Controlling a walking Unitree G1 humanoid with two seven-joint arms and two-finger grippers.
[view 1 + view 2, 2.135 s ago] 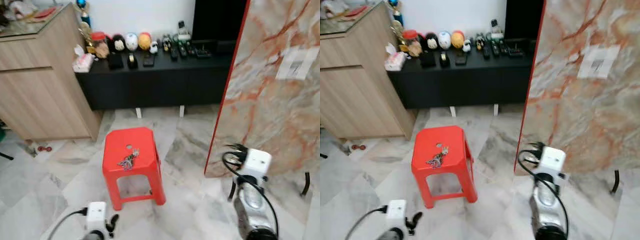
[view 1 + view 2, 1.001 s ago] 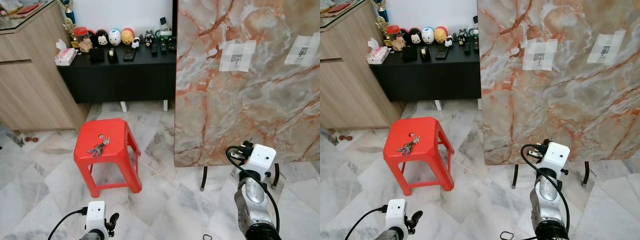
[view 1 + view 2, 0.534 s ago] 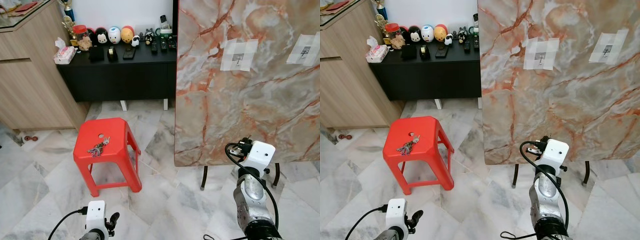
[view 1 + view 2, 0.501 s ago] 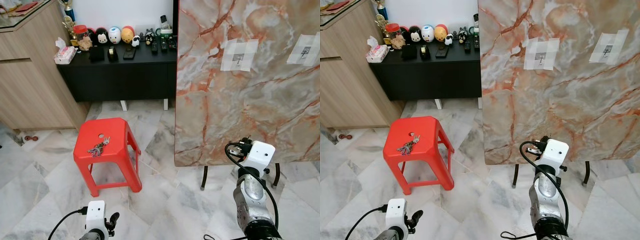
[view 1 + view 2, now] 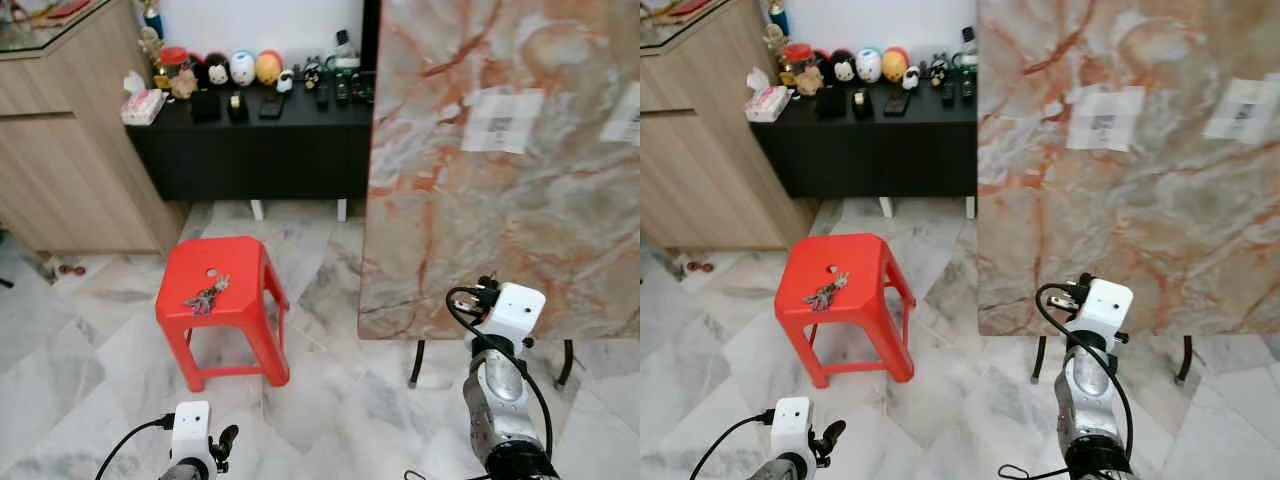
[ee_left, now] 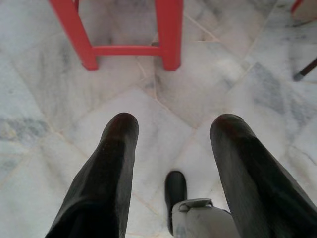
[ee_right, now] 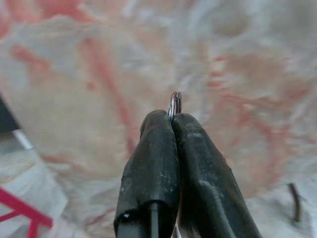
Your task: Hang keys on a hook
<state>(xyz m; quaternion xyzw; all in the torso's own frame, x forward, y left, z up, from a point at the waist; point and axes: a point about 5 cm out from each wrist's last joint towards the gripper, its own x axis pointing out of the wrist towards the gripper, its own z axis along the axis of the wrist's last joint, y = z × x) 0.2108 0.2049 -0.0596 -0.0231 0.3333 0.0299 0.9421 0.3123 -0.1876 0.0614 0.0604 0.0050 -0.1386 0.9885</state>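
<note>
A bunch of keys [image 5: 207, 296] lies on top of a red plastic stool [image 5: 222, 305], ahead to my left. My right gripper [image 7: 171, 119] is shut, and a thin metal key ring [image 7: 175, 103] sticks out between its tips. It points at the marble board [image 5: 510, 190], and the right wrist [image 5: 507, 312] is raised in front of the board's lower edge. Two taped patches with small hooks [image 5: 1103, 118] [image 5: 1243, 108] sit high on the board. My left gripper [image 6: 173, 124] hangs open low over the floor, near the stool's legs [image 6: 168, 34].
The board stands on thin black legs [image 5: 415, 362]. A black low cabinet [image 5: 250, 150] with toys and remotes lines the back wall. A wooden counter [image 5: 70, 150] stands at the left. Marble floor [image 5: 330, 400] spreads between the stool and the board.
The whole picture has shifted a little to the right and blurred, so the camera moved. Both arms keep the same place in view and the keys stay on the stool.
</note>
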